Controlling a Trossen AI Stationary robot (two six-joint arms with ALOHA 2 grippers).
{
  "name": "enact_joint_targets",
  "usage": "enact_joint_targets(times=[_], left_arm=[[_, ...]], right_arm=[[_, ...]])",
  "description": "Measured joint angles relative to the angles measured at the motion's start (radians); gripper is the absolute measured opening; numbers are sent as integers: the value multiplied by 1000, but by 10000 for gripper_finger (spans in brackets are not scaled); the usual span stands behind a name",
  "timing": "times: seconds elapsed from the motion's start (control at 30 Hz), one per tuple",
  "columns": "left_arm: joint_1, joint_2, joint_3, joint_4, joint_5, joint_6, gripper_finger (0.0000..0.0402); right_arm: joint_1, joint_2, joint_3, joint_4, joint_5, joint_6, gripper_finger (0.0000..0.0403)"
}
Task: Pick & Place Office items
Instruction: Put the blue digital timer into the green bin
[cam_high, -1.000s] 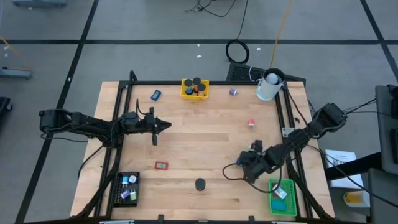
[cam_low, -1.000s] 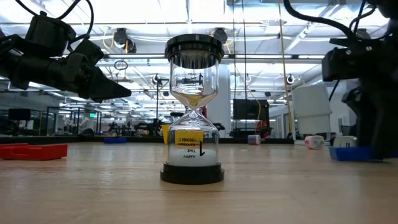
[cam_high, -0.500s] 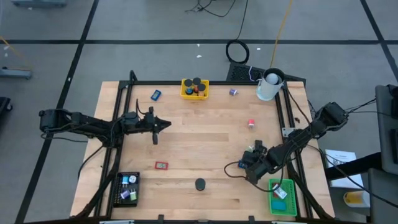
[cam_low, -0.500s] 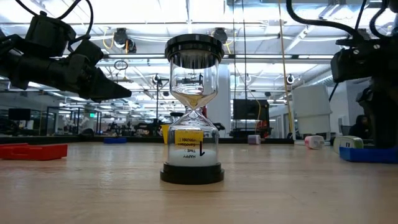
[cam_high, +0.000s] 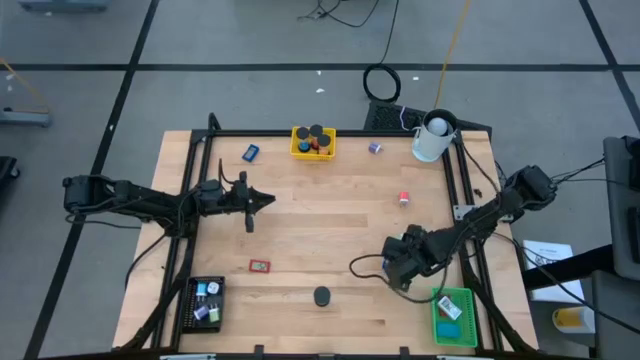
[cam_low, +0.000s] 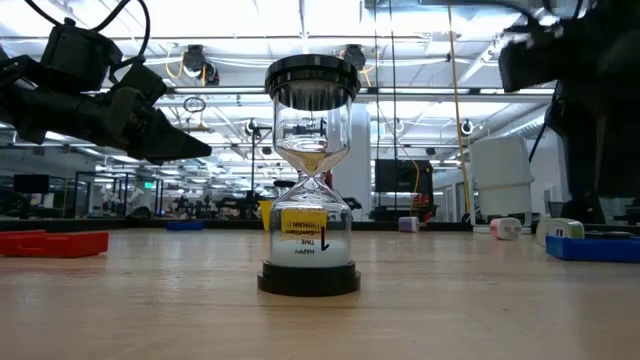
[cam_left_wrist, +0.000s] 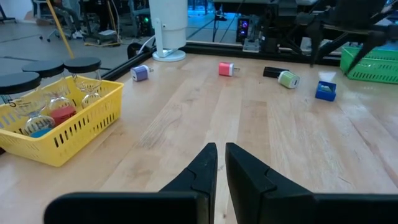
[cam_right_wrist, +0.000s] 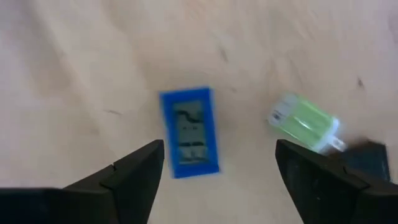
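Wooden worktop (cam_high: 330, 230), trays round edges. Right pincer (cam_right_wrist: 217, 165) just spread wide vs a sec ago, hovering w/ blue block (cam_right_wrist: 189, 130) lying free between fingers, green-white block (cam_right_wrist: 305, 124) beside it. Just let go of blue block, lifting away. Left pincer (cam_left_wrist: 217, 165) clenched, empty, parked mid-left.

An hourglass (cam_high: 321, 296) is standing near the desk (cam_high: 330, 210) front edge, between a mesh tray (cam_high: 205, 302) at its left corner and another tray (cam_high: 455, 317) at its right.
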Motion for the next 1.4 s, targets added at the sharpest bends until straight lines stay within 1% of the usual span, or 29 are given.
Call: enact_joint_targets(times=[0.1,0.23,0.43,0.53,0.63,0.77,0.9,1.03,1.13,1.2,1.3,1.4], left_arm=[[0,0,0,0,0,0,42],[0,0,0,0,0,0,42],[0,0,0,-8,0,0,42],[0,0,0,-8,0,-1,42],[0,0,0,-10,0,-3,42],[0,0,0,-13,0,-3,42],[0,0,0,-13,0,-3,42],[0,0,0,-13,0,-3,42],[0,0,0,-13,0,-3,42],[0,0,0,-12,0,-3,42],[0,0,0,-12,0,-3,42],[0,0,0,-12,0,-3,42]], right_arm=[[-26,64,57,-61,-35,20,308],[-51,163,153,-141,-50,-45,318],[-70,241,168,-163,-53,-117,321],[-67,247,168,-157,-53,-140,316],[-68,246,160,-113,-53,-154,313],[-68,220,102,-32,-56,-163,309],[-68,199,36,11,-82,-138,308],[-68,196,15,32,-103,-137,304],[-67,196,12,46,-106,-141,287],[-68,197,12,47,-108,-144,269],[-67,198,11,51,-121,-144,232],[-68,198,11,56,-138,-145,185]])
